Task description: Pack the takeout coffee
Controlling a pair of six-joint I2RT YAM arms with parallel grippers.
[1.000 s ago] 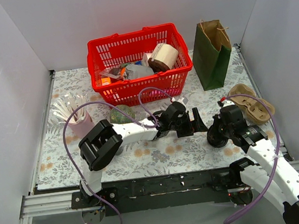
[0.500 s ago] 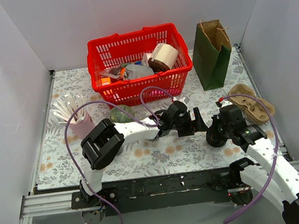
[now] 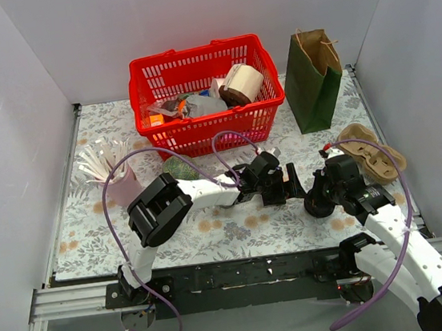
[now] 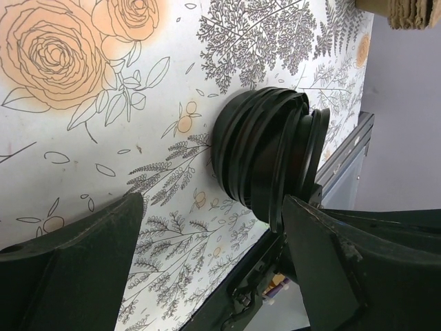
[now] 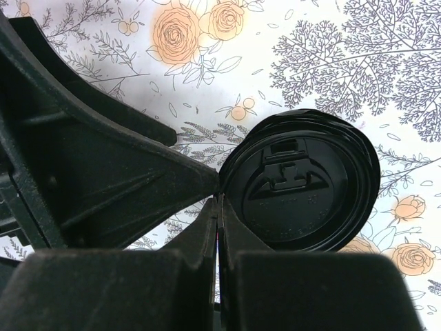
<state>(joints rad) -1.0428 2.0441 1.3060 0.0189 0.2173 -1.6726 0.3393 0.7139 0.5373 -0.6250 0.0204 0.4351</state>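
Floral bench [image 3: 237,230] from above: red basket [image 3: 206,95] at the back, green paper bag [image 3: 313,80] to its right, tan cardboard tray [image 3: 373,155] nearer, and left gripper [image 3: 296,183] and right gripper [image 3: 321,193] flanking a stack of black cup lids in front.

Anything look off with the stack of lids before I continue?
Yes: the stack of lids looks odd. In the left wrist view one lid tilts off the others rather than sitting flush.

The right gripper [image 5: 219,200], fingers pressed together, is covering the near rim of the lid [image 5: 300,183], so whether it is pinching that rim is not showing. Beneath this hand, the top lid is hiding the other lids stacked under it [image 4: 258,155]. The fingers [image 4: 83,269] of the left gripper [image 4: 212,200] are running off the bottom edge.
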